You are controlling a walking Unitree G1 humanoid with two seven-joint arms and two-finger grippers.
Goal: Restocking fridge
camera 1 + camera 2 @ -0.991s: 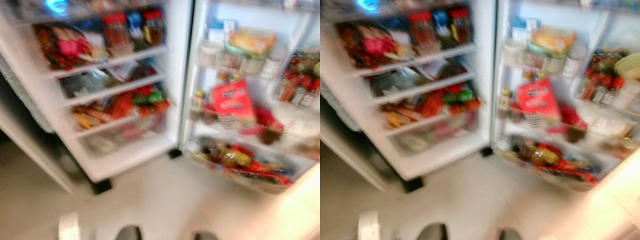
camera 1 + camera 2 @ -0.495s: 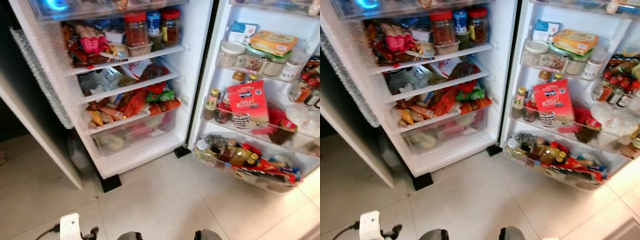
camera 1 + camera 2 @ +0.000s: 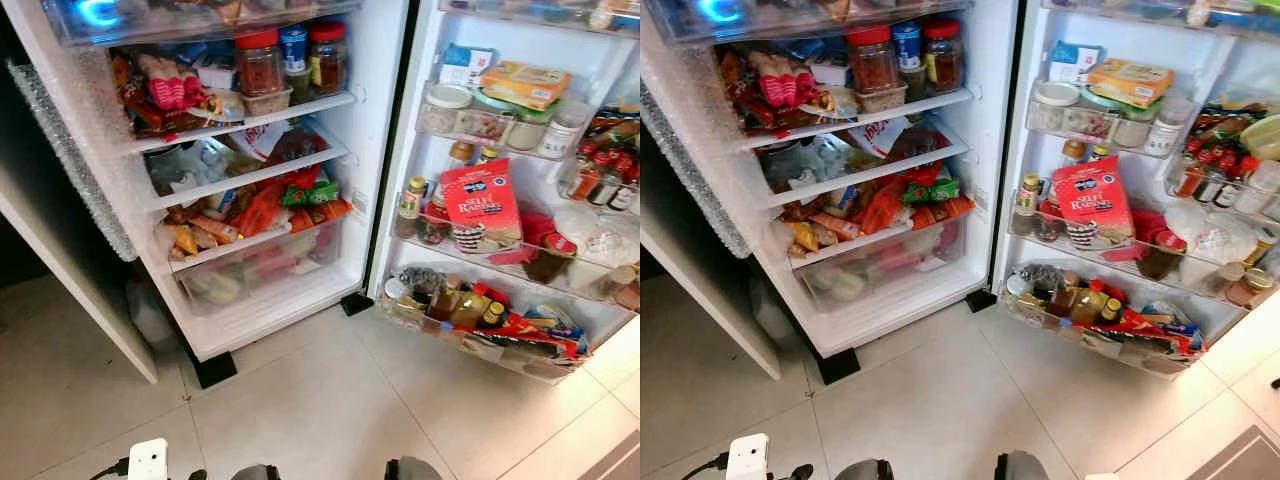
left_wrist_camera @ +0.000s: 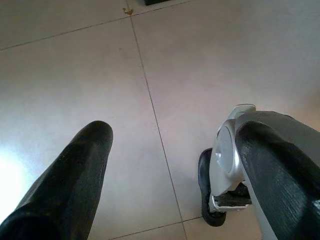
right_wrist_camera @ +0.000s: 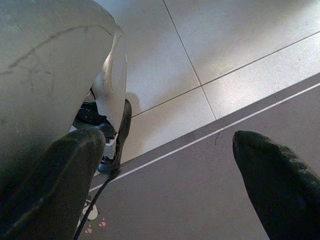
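I see both end effectors hanging spread wide and empty over the pale tiled floor (image 4: 75, 65), left end effector (image 4: 175, 165), right end effector (image 5: 167, 165), facing the open white fridge (image 3: 375, 120); I judge its red-lidded glass jars (image 3: 258, 62) heavy, slippery, fragile, best gripped mid-body.

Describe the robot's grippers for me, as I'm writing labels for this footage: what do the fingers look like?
Each wrist view shows two long black fingers with rounded tips. The left gripper has matte black fingers, one faintly ribbed on its surface. The right gripper has similar dark, slightly rough-textured fingers. No cables or markings show on the fingers themselves.
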